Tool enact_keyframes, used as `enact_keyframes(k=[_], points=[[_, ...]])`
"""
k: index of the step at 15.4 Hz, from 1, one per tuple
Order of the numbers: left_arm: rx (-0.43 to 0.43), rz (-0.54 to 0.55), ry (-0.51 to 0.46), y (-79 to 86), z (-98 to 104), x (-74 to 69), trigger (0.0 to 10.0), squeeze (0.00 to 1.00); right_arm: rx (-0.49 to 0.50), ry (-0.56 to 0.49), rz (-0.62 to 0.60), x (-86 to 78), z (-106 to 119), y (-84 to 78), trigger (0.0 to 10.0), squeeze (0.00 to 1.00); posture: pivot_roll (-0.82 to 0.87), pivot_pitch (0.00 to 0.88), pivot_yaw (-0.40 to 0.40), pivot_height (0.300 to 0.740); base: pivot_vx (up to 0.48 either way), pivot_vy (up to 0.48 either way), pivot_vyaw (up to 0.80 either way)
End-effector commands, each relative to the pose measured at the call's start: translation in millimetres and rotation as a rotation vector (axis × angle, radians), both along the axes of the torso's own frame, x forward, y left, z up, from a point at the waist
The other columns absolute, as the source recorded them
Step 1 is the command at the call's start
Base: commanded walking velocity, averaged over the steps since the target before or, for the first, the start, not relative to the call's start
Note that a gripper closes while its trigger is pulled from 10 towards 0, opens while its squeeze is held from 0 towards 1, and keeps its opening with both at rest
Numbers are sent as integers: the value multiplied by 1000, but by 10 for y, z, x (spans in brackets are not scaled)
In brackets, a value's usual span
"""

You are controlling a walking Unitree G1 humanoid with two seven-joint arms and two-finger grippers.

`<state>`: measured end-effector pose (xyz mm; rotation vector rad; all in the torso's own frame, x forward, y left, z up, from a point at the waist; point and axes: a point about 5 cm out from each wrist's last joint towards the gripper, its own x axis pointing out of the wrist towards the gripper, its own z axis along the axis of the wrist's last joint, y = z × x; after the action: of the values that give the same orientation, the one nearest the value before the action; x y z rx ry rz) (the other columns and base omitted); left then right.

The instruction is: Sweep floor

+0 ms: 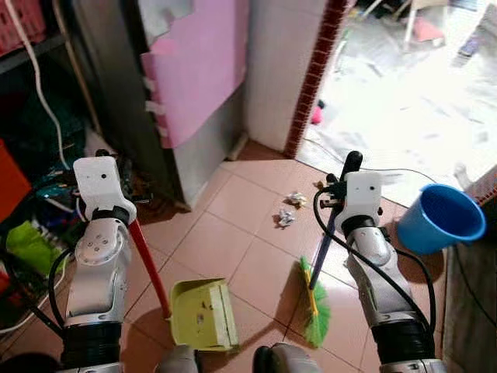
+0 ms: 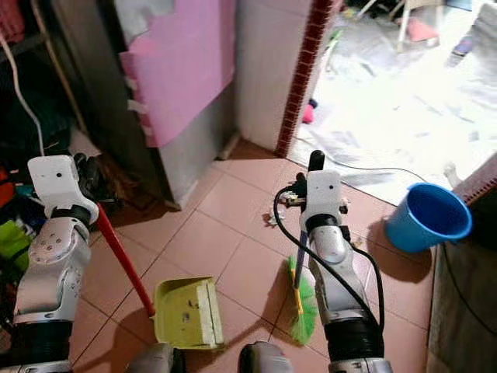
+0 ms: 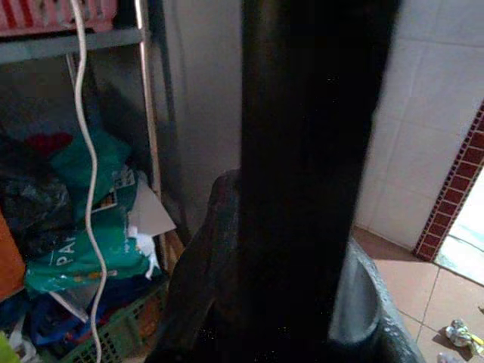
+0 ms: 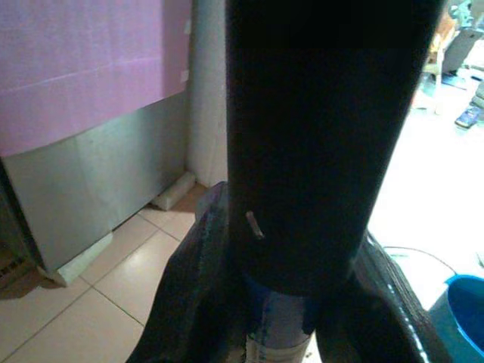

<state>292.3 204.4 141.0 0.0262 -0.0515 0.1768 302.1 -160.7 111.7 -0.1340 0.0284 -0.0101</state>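
Feet: two grey rounded shapes [image 1: 268, 359] sit at the very bottom of the head views, cut off by the edge.
Dustpan: the green dustpan [image 1: 203, 312] lies on the orange tile floor [image 1: 233, 233], just in front of the feet, with its red handle [image 1: 149, 266] going up to the left arm.
Left gripper: the left gripper [image 3: 318, 181] is closed around the red handle; in its wrist view the handle is only a thick dark bar, and the fingers are hard to make out.
Broom: the broom [image 1: 314, 299] has green bristles touching the floor just beside the dustpan, and a blue-purple stick.
Right gripper: the right gripper [image 4: 302, 249] is closed around the stick, which looks black and blurry up close.
Trash: small crumpled paper bits [image 1: 289, 208] lie on the tiles beyond the broom, between the two arms.
Bucket: a blue bucket [image 1: 439, 217] stands upright at the right, near the doorway.
Open room: bare tiles lie between the dustpan and the paper.
Left side: a dark shelf with bags [image 3: 83, 227], a green basket and a white cord; hard to tell what is inside.
Far: a grey cabinet with a pink sheet [image 1: 198, 70], a white wall with a red brick edge [image 1: 314, 78], then a very bright doorway, washed out.
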Motion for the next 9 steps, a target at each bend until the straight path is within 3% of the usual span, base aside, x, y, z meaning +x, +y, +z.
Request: enact_keyframes(k=[1,9], points=[[6,0,-18,6,40,0,10000,0,-7,-14,-13,-6,36,-39,10000,0,-6,92,-34,740,0,0,0],[10,6,-12,36,27,4,10000,0,-3,-9,-19,-17,36,-55,10000,0,-7,94,-36,740,0,0,0]])
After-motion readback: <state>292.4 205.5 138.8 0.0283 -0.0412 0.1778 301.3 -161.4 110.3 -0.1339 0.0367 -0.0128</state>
